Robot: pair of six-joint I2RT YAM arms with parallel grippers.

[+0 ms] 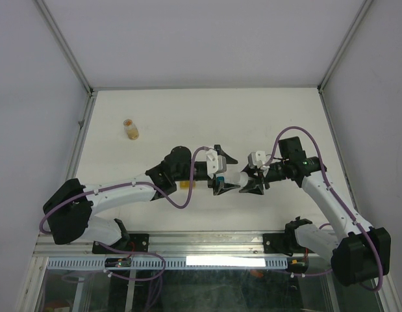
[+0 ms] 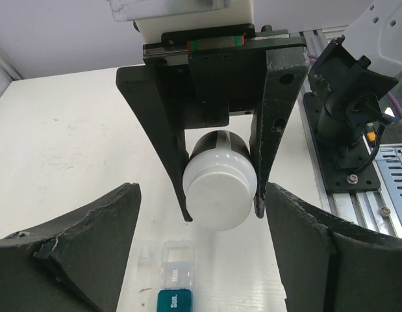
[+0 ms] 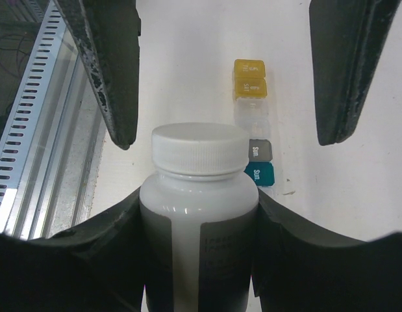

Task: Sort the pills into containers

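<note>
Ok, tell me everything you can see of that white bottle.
The white bottle is glossy plastic with a dark wrap label and a ribbed white screw cap, closed. It is held level, clamped round its body by the jaws of the right gripper, cap towards the open left gripper, whose jaws flank it without touching.

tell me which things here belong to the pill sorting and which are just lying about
Job:
- white pill bottle, clamped in the right gripper
- open left gripper, facing its cap
- containers, on the table

Lying about:
- small amber vial, near the table's far left edge, untouched
</note>
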